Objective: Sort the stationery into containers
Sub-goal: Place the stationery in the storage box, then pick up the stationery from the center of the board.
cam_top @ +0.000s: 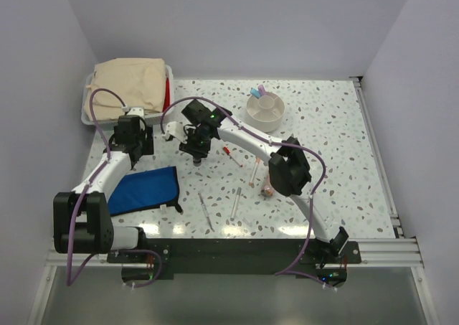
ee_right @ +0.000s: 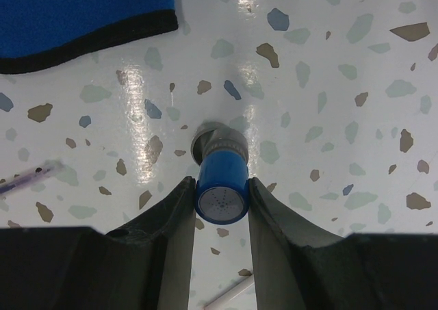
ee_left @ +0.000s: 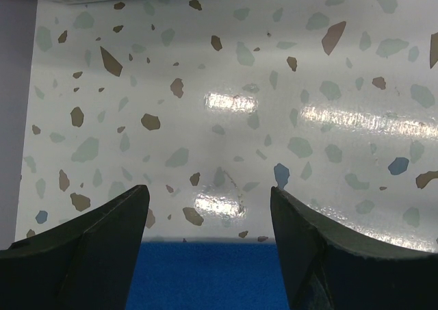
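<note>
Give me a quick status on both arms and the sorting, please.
Left end effector open, empty, by blue pouch. Right end effector shut on blue-capped stick, upright. Loose pens nearby; way to cup looks clear.

The beige cloth (cam_top: 128,81) hides most of the bin (cam_top: 169,69); a blurred pen (ee_right: 31,175) is cut off at 9 o'clock.

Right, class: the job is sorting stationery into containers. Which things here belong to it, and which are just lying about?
Job:
- blue-capped stick, held in right end effector
- pens loose on the table
- pink tube
- cup
- bin

Lying about:
- blue pouch
- beige cloth, in the bin
</note>
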`<move>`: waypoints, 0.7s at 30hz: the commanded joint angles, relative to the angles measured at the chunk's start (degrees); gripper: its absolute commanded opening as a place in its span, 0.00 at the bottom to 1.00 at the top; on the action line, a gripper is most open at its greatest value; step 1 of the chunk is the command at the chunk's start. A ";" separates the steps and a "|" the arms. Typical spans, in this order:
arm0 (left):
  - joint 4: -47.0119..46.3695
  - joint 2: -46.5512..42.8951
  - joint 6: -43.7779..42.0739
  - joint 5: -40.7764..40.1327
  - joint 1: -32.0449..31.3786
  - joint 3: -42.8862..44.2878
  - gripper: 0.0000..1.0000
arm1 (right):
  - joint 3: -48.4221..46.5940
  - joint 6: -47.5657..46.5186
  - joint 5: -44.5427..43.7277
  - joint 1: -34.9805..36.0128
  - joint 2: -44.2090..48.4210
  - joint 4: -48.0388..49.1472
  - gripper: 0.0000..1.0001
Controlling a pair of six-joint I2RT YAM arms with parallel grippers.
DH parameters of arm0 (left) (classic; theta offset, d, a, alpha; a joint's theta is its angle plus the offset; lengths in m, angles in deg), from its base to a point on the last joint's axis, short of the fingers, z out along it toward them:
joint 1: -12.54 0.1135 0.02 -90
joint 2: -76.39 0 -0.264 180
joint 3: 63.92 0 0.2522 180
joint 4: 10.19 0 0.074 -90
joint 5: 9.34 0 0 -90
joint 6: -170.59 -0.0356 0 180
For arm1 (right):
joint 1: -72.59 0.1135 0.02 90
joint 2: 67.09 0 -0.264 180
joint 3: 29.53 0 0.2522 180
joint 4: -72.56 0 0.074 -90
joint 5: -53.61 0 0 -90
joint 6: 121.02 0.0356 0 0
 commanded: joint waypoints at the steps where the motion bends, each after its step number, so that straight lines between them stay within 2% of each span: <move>1: -3.02 0.55 -0.61 0.00 0.12 0.97 0.77 | 0.66 -0.96 1.52 -0.14 0.41 -2.36 0.00; 12: -3.37 0.99 -0.44 0.35 0.12 0.89 0.77 | -0.22 -3.51 0.38 -0.14 0.23 -5.62 0.00; 21: -3.11 1.08 -0.61 0.26 0.03 0.89 0.77 | 4.43 -4.48 -0.68 0.56 -0.21 -1.76 0.00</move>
